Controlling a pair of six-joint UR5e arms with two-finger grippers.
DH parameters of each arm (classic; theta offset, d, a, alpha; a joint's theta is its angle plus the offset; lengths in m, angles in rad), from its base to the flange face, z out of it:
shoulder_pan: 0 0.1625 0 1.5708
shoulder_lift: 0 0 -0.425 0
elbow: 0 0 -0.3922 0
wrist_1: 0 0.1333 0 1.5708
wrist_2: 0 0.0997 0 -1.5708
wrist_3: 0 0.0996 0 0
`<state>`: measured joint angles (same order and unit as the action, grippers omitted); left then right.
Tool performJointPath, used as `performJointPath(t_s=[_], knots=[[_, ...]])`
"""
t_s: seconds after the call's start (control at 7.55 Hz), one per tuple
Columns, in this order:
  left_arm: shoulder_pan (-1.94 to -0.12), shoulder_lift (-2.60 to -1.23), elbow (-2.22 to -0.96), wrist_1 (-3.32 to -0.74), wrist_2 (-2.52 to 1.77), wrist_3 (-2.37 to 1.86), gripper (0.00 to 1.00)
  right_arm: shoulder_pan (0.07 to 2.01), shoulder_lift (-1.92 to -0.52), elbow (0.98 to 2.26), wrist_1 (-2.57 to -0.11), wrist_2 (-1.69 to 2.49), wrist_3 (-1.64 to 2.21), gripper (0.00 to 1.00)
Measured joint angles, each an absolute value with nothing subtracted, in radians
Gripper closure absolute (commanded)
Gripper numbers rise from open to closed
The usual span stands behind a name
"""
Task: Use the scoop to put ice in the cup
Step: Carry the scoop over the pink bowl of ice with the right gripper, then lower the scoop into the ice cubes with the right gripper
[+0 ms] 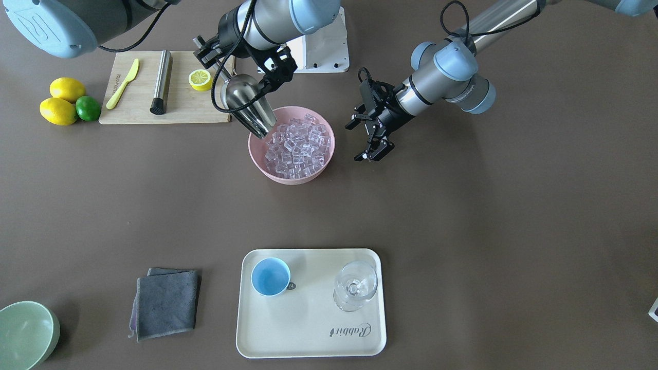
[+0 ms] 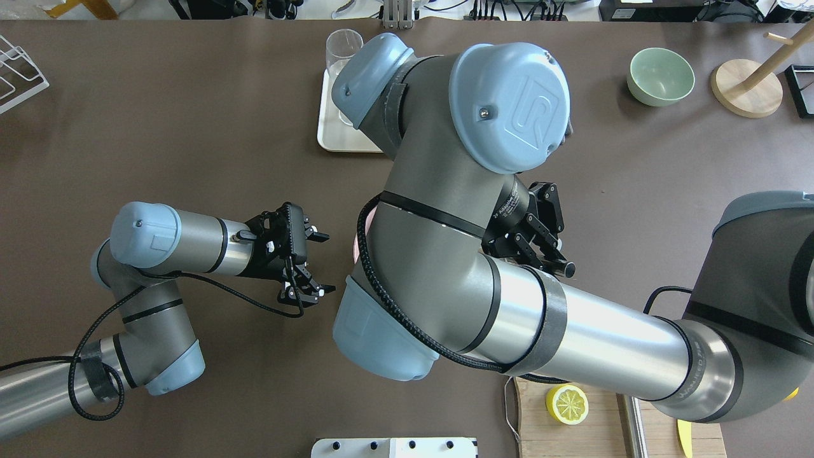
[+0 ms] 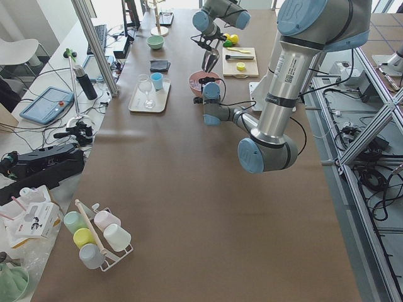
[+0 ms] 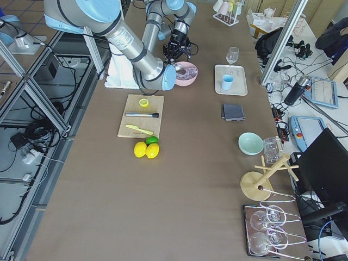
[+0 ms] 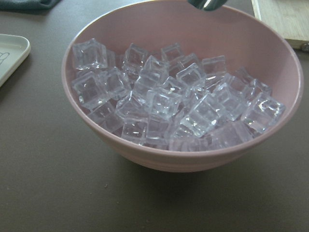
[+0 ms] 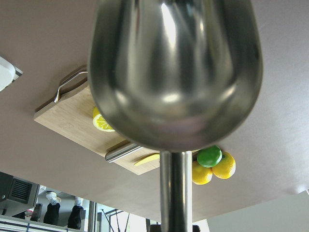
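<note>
The steel scoop (image 1: 249, 105) hangs tilted, open end down, with its tip at the rim of the pink bowl (image 1: 329, 136) full of clear ice cubes (image 1: 298, 144). My right gripper (image 1: 208, 51) is shut on the end of the scoop's handle. The right wrist view shows the scoop's rounded bowl (image 6: 174, 72) up close. My left gripper (image 1: 372, 153) is open and empty, just beside the pink bowl; it also shows in the overhead view (image 2: 321, 264). Its wrist view shows the ice (image 5: 169, 101) and the scoop tip (image 5: 207, 4). The light-blue cup (image 1: 270, 276) stands empty on a cream tray (image 1: 308, 334).
A clear stemmed glass (image 1: 354, 285) shares the tray. A wooden board (image 1: 180, 110) holds a steel cylinder (image 1: 162, 82), a yellow knife (image 1: 123, 82) and a lemon half (image 1: 199, 79). Two lemons (image 1: 59, 110), a lime (image 1: 88, 108), a grey cloth (image 1: 167, 303) and a green bowl (image 1: 25, 334) lie around.
</note>
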<state>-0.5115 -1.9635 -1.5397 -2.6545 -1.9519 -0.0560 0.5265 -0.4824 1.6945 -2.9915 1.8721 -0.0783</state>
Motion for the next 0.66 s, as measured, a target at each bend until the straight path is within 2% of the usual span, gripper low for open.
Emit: performJointPath(t_s=[0.66], knots=[[-0.511, -1.986, -1.506, -2.683, -1.952, -0.057, 0.02, 0.467, -0.484, 1.624, -2.939, 1.856, -0.045, 1.0]])
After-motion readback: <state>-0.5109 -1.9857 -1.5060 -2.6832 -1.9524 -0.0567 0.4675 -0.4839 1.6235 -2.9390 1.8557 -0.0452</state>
